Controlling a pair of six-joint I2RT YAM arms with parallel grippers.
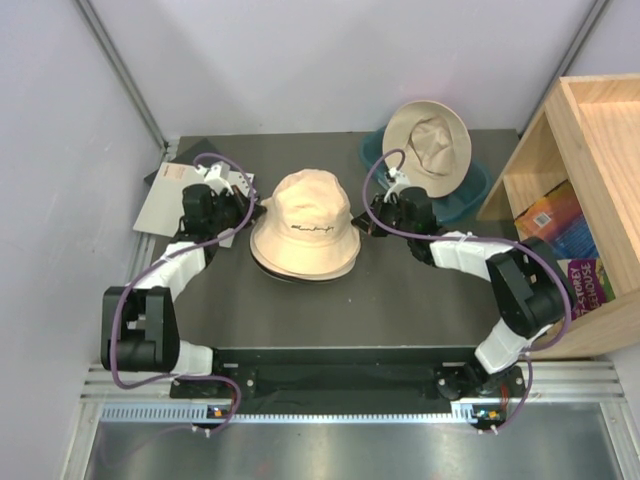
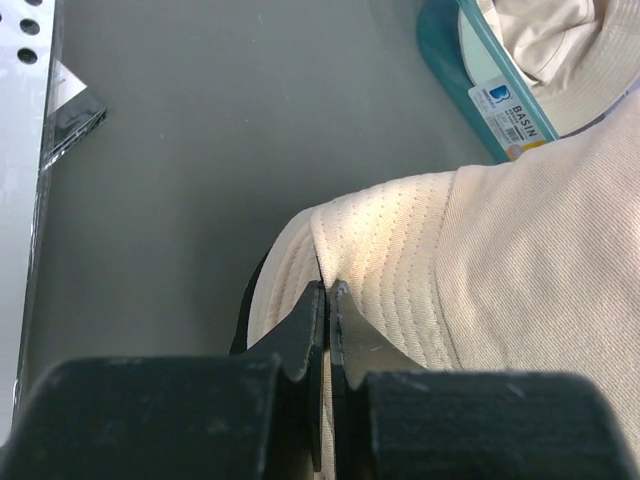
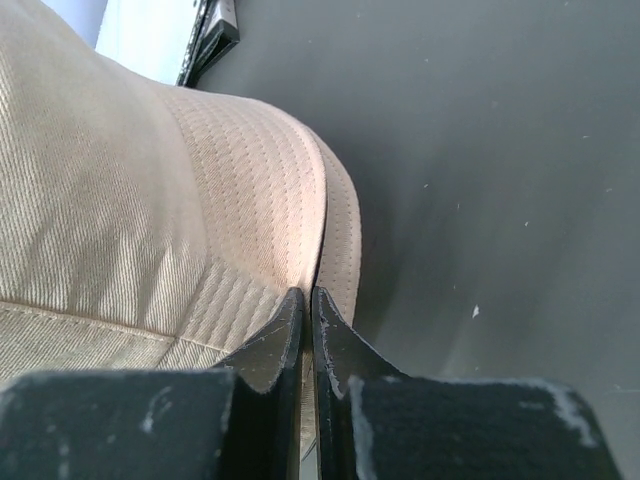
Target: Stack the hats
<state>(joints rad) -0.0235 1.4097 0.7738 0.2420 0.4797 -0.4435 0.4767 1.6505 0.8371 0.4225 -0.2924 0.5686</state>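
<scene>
- Top beige hat (image 1: 305,215): crown up, at the middle of the tabletop (image 1: 330,310), topmost on the pile. It sits square over the brims beneath it.
- Pile: a black brim edge (image 1: 285,275) shows under the beige brim at the near side. How many hats lie below cannot be told; at least one.
- Left gripper (image 2: 327,292): fingers pressed together on the left rim of the beige brim, the cloth puckered at the tips.
- Right gripper (image 3: 305,296): fingers likewise together, the right rim of the same brim running in between them.
- Step in hand (judged): setting the beige hat onto the pile, with a gripper clamped on each side of its brim. The hat appears already seated.
- Next move (judged): both grippers should part and draw outward and up without dragging the floppy brim askew. One arm should then go to the hat left outside the pile.
- Cream hat (image 1: 430,140): one, lying opening-up in the teal tub (image 1: 478,185) at the far right, well apart from the pile.
- Count: two hats wholly in view, plus the dark one or more beneath; two grippers; one tub.
- Surroundings: one wooden shelf (image 1: 590,120) at the right holding two books (image 1: 555,220); one white sheet (image 1: 165,200) at the far left.
</scene>
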